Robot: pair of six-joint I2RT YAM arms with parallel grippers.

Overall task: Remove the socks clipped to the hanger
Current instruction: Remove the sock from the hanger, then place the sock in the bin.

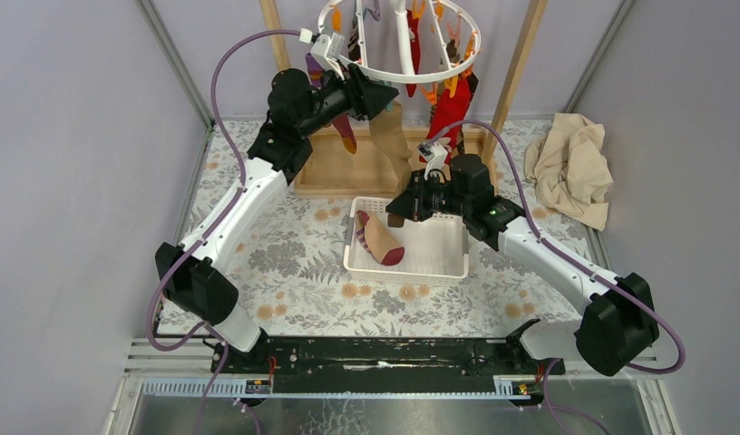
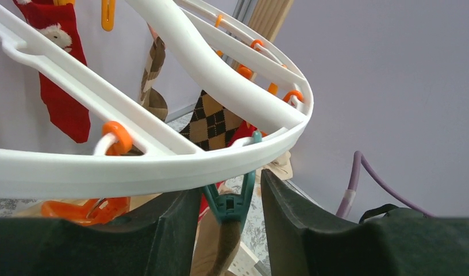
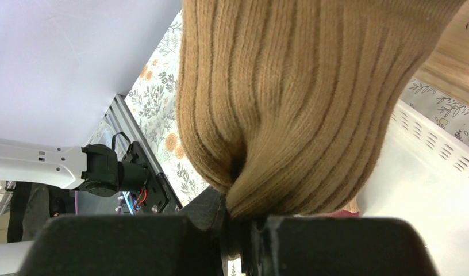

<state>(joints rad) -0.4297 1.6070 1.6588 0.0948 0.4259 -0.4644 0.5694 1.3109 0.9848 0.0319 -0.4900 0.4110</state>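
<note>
- Underneath everything, a table (image 1: pixel 285 258) covered in floral cloth.
- At the far edge, a wooden rack frame (image 1: pixel 348 172), with the hanger (image 1: pixel 394 77) hung high between its posts, well above the table.
- Near the middle, just in front of the frame's base, a white basket (image 1: pixel 434 249). Inside, toward its left end, one loose sock (image 1: pixel 380 240), tan with a dark red toe.
- Off to the right, apart from the basket, a crumpled beige cloth (image 1: pixel 570 168).
- Raised to the hanger's near-left rim, the left gripper (image 2: pixel 229 184): released, fingers (image 2: pixel 163 230) parted on either side of a teal clip (image 2: pixel 229 204). Cannot tell whether touching it.
- Lower down, at the basket's far edge, the right gripper (image 3: pixel 238 233): clenched on the bottom end of the tan sock (image 3: pixel 278 103), ribbed fabric bunched between the fingers.
- Hanging from the ring: the tan sock, red socks (image 1: pixel 450 104) with white figures, a brown argyle sock (image 2: pixel 212 121) and a brown-striped sock (image 2: pixel 153 75).
- Under the ring, just beside the left finger in the left wrist view, an orange clip (image 2: pixel 85 208).
- Beneath the teal clip, tan fabric pinched in it.
</note>
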